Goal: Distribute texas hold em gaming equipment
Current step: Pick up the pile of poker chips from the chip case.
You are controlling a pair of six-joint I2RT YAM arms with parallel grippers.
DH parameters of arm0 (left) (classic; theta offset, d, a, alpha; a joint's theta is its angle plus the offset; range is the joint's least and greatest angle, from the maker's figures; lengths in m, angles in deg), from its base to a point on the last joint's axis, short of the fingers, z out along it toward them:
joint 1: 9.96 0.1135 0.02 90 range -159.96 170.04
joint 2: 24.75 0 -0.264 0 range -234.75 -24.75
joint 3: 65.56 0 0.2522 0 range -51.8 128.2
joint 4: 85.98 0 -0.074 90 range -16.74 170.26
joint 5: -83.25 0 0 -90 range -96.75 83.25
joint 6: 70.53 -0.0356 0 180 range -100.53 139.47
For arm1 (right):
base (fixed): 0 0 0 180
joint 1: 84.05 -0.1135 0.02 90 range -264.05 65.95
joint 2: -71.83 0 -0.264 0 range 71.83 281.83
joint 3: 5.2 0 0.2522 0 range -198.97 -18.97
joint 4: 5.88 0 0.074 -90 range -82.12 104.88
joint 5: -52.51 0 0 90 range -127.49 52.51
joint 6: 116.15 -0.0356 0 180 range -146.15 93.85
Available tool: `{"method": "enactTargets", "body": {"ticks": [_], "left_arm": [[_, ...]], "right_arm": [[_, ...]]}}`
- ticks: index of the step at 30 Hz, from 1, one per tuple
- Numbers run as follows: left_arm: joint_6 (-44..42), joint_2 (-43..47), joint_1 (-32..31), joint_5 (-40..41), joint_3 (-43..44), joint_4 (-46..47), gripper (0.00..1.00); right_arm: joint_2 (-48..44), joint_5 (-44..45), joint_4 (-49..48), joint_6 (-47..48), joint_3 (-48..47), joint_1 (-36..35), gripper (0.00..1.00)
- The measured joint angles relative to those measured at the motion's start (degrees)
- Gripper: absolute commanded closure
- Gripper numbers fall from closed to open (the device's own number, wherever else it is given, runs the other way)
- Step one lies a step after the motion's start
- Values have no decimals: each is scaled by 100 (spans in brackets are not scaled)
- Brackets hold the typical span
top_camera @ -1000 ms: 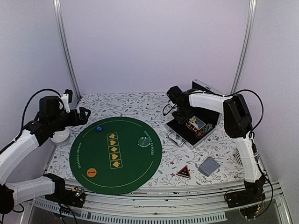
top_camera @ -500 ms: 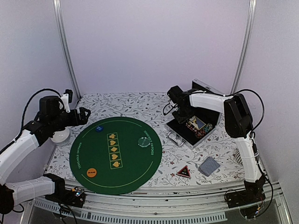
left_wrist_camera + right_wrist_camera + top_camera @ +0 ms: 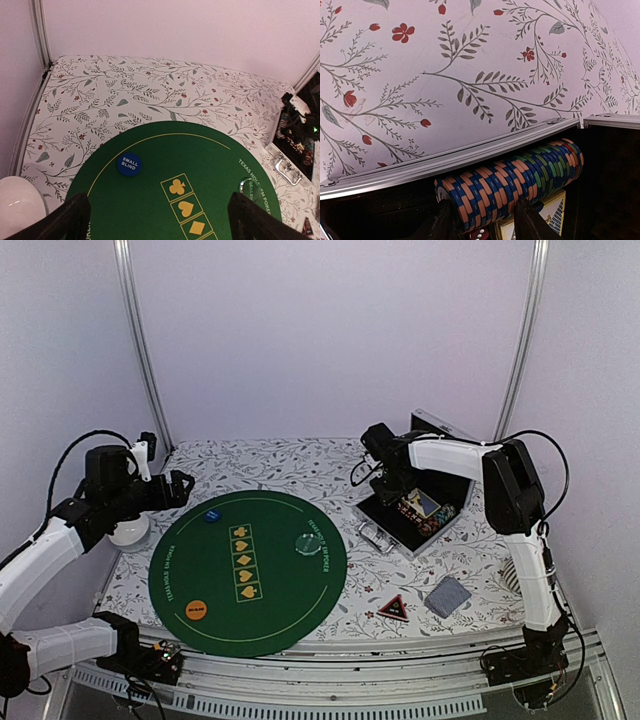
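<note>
1. Straddles a row of poker chips (image 3: 510,180) with the right gripper (image 3: 485,206). Jaws part-way apart, one finger at the row's end and the other farther along it. Cannot tell whether pinching or merely flanking.
2. Shows chip edges striped blue and orange between the jaws, then green, then red towards the far end. Packed on edge like a ridged roll, inside a black-lined case (image 3: 445,160) with a bright metal rim.
3. Spreads the left gripper (image 3: 158,210) to its widest, with nothing between the jaws, above a round green felt mat (image 3: 210,165).
4. Just ahead of those jaws, nearer the left finger: a blue disc (image 3: 129,164) reading "SMALL BLIND" in white. Beside it, yellow club, heart and diamond in outlined boxes.
5. By the right finger: a clear disc (image 3: 250,186), glassy, lying over curved white lettering that starts "TEXAS" and ends "POKER".
6. Well apart from both pairs of jaws: an orange disc (image 3: 197,609) on the mat, writing too small to read. Off the mat, a red-black triangle token (image 3: 393,608) and grey-blue playing cards (image 3: 448,596) on a white cloth (image 3: 300,465) printed with sprigs and red flowers.
7. Near the left jaws, off the mat: a white cup (image 3: 130,532).
</note>
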Motion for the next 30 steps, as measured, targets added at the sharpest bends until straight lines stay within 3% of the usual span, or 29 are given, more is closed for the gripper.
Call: {"method": "enactTargets", "body": {"ticks": [30], "left_arm": [[-57,-4,0,24,0,0,2]], "right_arm": [[0,-15,59,42,-33,31,56]]}}
